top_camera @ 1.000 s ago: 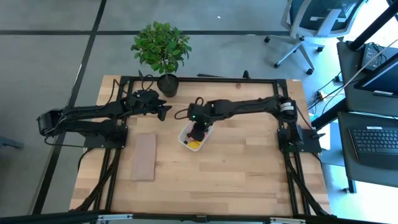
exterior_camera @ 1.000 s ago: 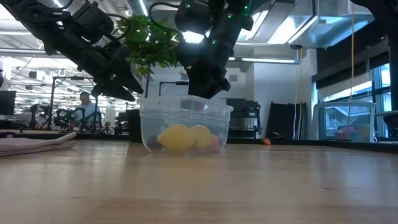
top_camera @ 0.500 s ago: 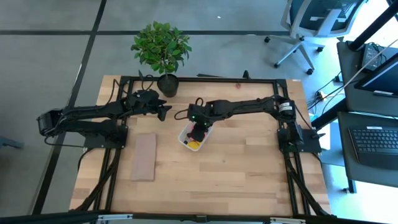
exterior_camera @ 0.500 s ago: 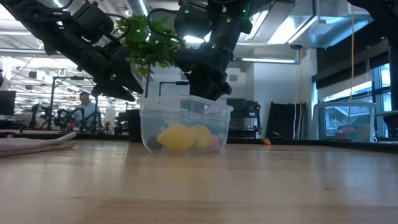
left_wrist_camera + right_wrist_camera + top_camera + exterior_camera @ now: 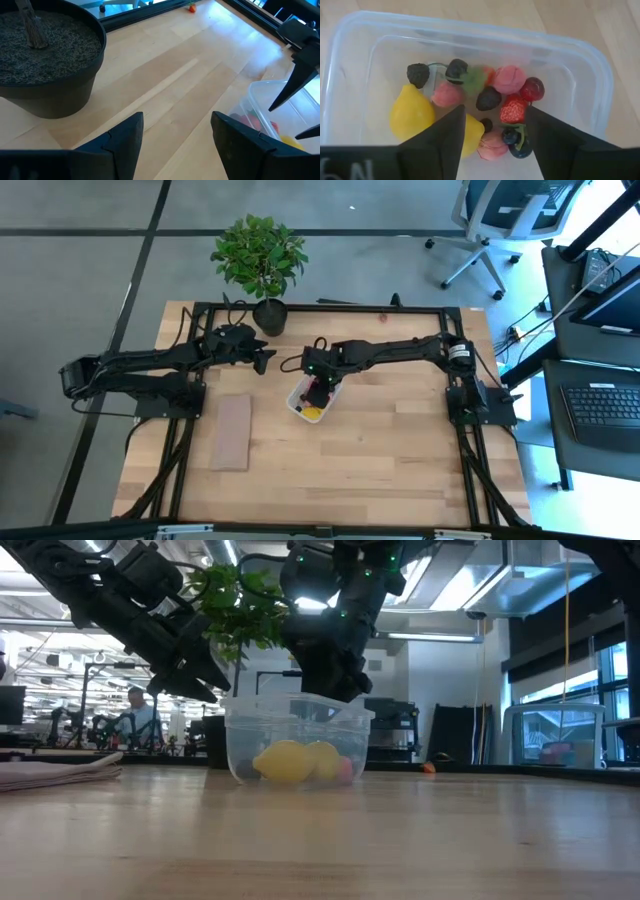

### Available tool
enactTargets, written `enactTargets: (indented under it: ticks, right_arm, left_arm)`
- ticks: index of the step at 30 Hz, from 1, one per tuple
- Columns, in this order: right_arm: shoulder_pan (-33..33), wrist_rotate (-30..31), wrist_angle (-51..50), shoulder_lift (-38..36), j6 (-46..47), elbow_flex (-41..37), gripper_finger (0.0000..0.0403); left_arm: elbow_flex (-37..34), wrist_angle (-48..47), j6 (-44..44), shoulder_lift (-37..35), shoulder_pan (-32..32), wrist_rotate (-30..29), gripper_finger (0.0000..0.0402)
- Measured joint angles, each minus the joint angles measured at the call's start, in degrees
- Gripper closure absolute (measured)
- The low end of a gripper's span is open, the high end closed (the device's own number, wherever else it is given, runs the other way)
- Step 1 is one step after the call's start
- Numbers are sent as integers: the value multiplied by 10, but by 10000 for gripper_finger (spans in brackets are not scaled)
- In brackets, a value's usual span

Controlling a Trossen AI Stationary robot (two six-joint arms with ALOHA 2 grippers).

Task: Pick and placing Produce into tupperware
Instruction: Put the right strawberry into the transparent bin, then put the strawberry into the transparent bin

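The clear tupperware tub (image 5: pixel 312 401) stands on the wooden table near its middle. It holds several toy fruits: yellow lemons (image 5: pixel 412 115), pink pieces (image 5: pixel 509 78), a red strawberry (image 5: pixel 513 110) and dark berries (image 5: pixel 488 98). My right gripper (image 5: pixel 318 388) hangs open and empty just above the tub, fingers pointing down, as the right wrist view (image 5: pixel 492 131) shows. My left gripper (image 5: pixel 266 359) is open and empty above the table, left of the tub, near the plant pot (image 5: pixel 47 65).
A leafy potted plant (image 5: pixel 259 260) stands at the table's far edge. A folded tan cloth (image 5: pixel 232 432) lies left of the tub. One tiny orange piece (image 5: pixel 192 7) lies far off near the black frame. Bare wood lies near and right of the tub.
My right gripper has sunk slightly above the tub and opened wider. A strawberry has just dropped among the fruits in the tub.
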Motion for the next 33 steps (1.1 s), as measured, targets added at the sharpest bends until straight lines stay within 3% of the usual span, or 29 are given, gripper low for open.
enactTargets:
  ticks: [11, 18, 21, 25, 33]
  right_arm:
    - [0, 0, 8, 0, 22, 0, 188]
    - [0, -4, 11, 0, 26, 0, 114]
    - [-1, -76, 1, -3, 32, 9, 87]
    - [-7, -178, -32, -4, 29, 57, 73]
    - [-9, -151, -138, -5, 45, 201, 72]
  left_arm:
    - [0, 0, -4, 0, 0, 0, 176]
    - [0, 0, -4, 0, 0, 0, 176]
    - [0, 0, -4, 0, 0, 0, 176]
    - [0, 0, -4, 0, 0, 0, 176]
    - [0, 1, -4, 0, 0, 0, 176]
